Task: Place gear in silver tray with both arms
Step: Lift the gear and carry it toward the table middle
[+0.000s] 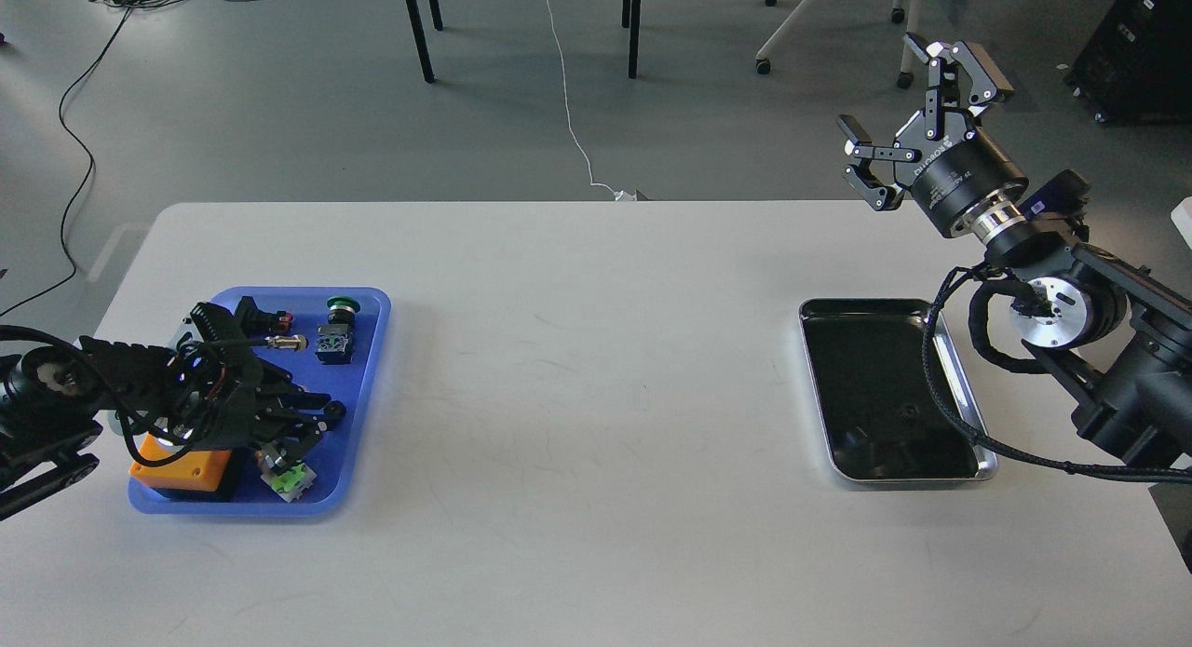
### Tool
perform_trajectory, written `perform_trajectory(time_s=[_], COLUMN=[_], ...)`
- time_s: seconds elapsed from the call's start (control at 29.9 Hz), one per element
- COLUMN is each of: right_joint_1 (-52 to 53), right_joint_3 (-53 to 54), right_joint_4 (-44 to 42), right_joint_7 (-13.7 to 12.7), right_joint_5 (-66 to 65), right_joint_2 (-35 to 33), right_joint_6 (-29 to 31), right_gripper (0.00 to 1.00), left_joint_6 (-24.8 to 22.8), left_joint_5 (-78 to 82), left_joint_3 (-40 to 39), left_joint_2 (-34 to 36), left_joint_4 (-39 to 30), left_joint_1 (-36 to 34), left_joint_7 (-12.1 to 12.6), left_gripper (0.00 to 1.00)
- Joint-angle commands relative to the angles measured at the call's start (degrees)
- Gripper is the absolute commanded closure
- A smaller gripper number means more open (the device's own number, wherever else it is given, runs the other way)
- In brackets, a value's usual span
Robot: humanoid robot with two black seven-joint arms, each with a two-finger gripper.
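Our left gripper [312,422] is hanging low inside the blue tray [368,386], dark against dark parts, its fingers mostly closed, and we cannot tell whether they are holding anything. Our right gripper [917,130] is sitting high at about 1 o'clock in the view, fingers spread wide, holding nothing, well above and beyond the silver tray [959,470]. The silver tray is lying on the white table [596,396] at roughly 3 o'clock, and its dark bottom is showing only reflections, no part in it. The blue tray is sitting at about 9 o'clock, well apart from the silver one. In it we are seeing an orange block [182,470] at the near edge, a green-and-white piece [291,479] just beside the left fingers, a green-capped button [342,304] at the far side, and a dark square component [333,344] below that. We are not making out a gear clearly; it may be hidden under the left gripper or too small to tell. We are judging the task as early: nothing is delivered, the pick is either underway or not yet secured. Left to do, as we read it: getting the gear out of the blue tray, carrying it across toward 3 o'clock, likely passing it to the right arm, and setting it down in the silver tray.
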Motion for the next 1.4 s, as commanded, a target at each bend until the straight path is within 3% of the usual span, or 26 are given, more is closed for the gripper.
perform_trajectory(time_s=[0.0,0.37,0.9,1.17,1.37], right_joint_1=[0.0,0.1,0.6,0.6,0.6], right_joint_3=[0.0,0.0,0.0,0.0,0.8], right_joint_4=[0.0,0.0,0.0,0.1,0.7], right_joint_7=[0.0,0.0,0.1,0.0,0.0], right_joint_5=[0.0,0.0,0.0,0.0,0.0], right_joint_2=[0.0,0.0,-0.4,-1.5,-4.1], right_joint_6=[0.0,0.0,-0.1,-0.1,0.3], right_gripper=[0.02,0.02,0.02,0.02,0.02], left_joint_6=[0.0,-0.1,-0.1,-0.6,-3.8], left_joint_5=[0.0,0.0,0.0,0.0,0.0], left_joint_3=[0.0,0.0,-0.3,-0.5,-0.6], left_joint_2=[-0.1,0.1,1.8,3.2,-1.0], left_joint_4=[0.0,0.0,-0.5,-1.1,-3.3], left_joint_1=[0.0,0.0,-3.7,-12.6,-20.1], left_joint_7=[0.0,-0.1,-1.5,-1.5,-1.5], left_gripper=[0.73,0.82,0.83,0.84,0.84])
